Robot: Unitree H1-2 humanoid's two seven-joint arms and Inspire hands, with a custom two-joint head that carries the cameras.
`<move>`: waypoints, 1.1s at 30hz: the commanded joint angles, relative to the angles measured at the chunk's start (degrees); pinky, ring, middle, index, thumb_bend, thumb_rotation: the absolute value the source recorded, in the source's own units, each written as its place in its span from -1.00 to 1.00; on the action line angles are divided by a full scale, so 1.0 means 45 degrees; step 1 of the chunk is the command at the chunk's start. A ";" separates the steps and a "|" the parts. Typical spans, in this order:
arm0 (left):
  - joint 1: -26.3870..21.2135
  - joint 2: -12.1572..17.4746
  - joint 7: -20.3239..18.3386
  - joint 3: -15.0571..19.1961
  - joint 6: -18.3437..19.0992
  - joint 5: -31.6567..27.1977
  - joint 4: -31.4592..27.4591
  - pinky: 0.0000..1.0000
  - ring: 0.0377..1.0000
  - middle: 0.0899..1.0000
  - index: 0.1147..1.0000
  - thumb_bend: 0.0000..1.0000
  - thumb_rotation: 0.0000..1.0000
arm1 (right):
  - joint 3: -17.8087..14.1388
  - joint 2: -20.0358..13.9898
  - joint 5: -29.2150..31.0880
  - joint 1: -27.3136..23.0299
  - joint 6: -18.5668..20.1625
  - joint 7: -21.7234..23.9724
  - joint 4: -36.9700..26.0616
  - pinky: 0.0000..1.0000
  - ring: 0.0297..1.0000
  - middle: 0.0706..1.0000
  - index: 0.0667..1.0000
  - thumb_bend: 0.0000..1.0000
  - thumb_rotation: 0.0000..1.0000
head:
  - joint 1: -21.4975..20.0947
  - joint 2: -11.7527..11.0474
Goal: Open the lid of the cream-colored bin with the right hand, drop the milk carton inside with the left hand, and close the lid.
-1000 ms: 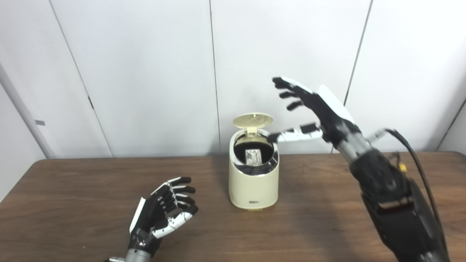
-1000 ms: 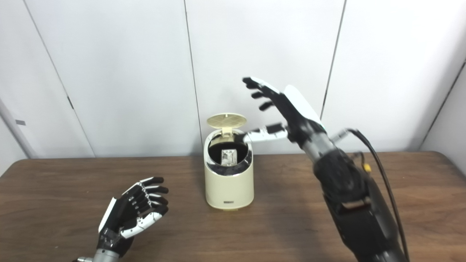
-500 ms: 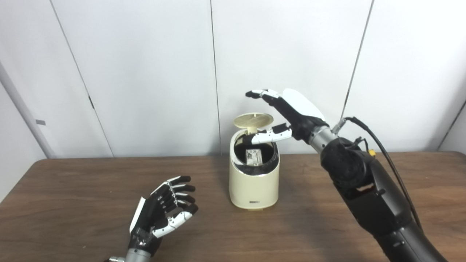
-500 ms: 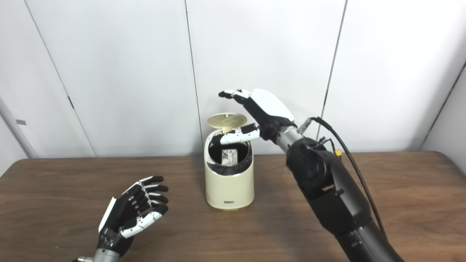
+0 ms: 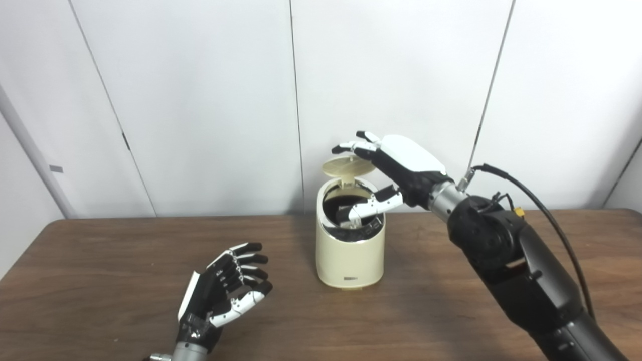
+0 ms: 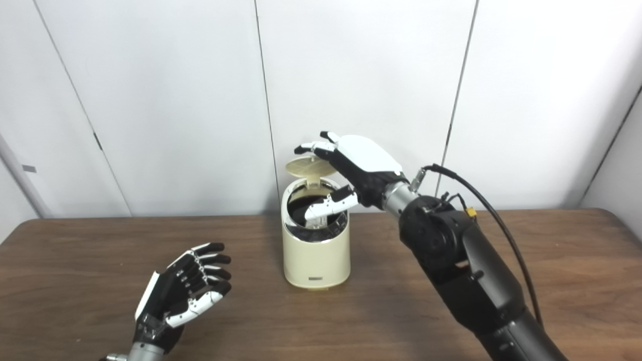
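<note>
Two hands are seen over the brown table (image 5: pixel 100 260), and the action sits at the cream-colored bin (image 5: pixel 349 255), which stands upright mid-table. Its lid (image 5: pixel 346 167) is raised on the rear hinge, tipped forward, and the right hand (image 5: pixel 396 168) is arched over it from the right, palm down. Fingertips (image 5: pixel 346 147) are laid at the lid's top edge; whether they press on it cannot be told. The fingers are spread and curved, nothing gripped, while the thumb (image 5: pixel 371 203) is dipped across the bin's dark mouth. The milk carton is mostly hidden behind that thumb inside the bin; only a pale scrap can be made out. Well to the left, near the front edge, the left hand (image 6: pixel 180 296) is held palm facing right, fingers loosely curled and apart, empty.
</note>
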 commanded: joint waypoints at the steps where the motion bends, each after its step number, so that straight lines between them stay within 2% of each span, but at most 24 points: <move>1: 0.0070 -0.0155 0.0072 -0.0008 -0.0212 -0.0032 0.0099 -0.13 0.08 0.27 0.42 0.36 -0.77 | -0.0204 -0.0241 -0.0058 -0.0373 -0.0503 -0.0091 -0.0564 0.76 0.99 0.73 0.67 0.45 0.17 | -0.0003 0.0018; 5: 0.0030 -0.0121 0.0063 -0.0006 -0.0429 0.0090 0.0240 -0.13 0.08 0.29 0.42 0.34 -0.75 | -0.0243 -0.0456 -0.0083 -0.0095 -0.0774 -0.0056 -0.0896 0.77 0.99 0.70 0.64 0.45 0.12 | -0.0018 0.0075; 9: 0.0054 -0.0133 0.0134 0.0004 -0.0299 0.0167 0.0137 -0.11 0.11 0.32 0.43 0.37 -0.70 | -0.0319 -0.0609 -0.0140 0.0098 -0.1002 -0.0068 -0.1125 0.75 0.99 0.68 0.62 0.48 0.05 | -0.0001 0.0144; 15: 0.0048 -0.0159 0.0142 0.0051 -0.0265 0.0147 0.0132 -0.10 0.12 0.33 0.43 0.37 -0.70 | -0.0360 -0.0787 -0.0237 0.0320 -0.1287 0.0054 -0.1567 0.72 0.96 0.60 0.58 0.49 0.08 | 0.0010 0.0213; 20: 0.0055 -0.0182 0.0099 0.0074 -0.0252 0.0153 0.0122 -0.11 0.12 0.32 0.42 0.38 -0.69 | -0.0390 -0.0824 -0.0295 0.0485 -0.1286 0.0266 -0.1915 0.80 0.94 0.57 0.58 0.50 0.04 | 0.0025 0.0284; 26: 0.0067 -0.0162 0.0050 0.0077 -0.0206 0.0128 0.0099 -0.08 0.14 0.35 0.45 0.37 -0.69 | -0.0365 -0.0780 -0.0249 0.0623 -0.1128 0.0862 -0.2338 0.93 0.97 0.59 0.60 0.47 0.12 | -0.0003 0.0325; 33: 0.0063 -0.0174 0.0153 0.0097 -0.0075 0.0254 0.0040 -0.10 0.14 0.33 0.44 0.38 -0.69 | -0.0326 -0.0662 -0.0159 0.0820 -0.1045 0.1379 -0.2505 1.00 0.99 0.61 0.62 0.46 0.10 | 0.0072 0.0405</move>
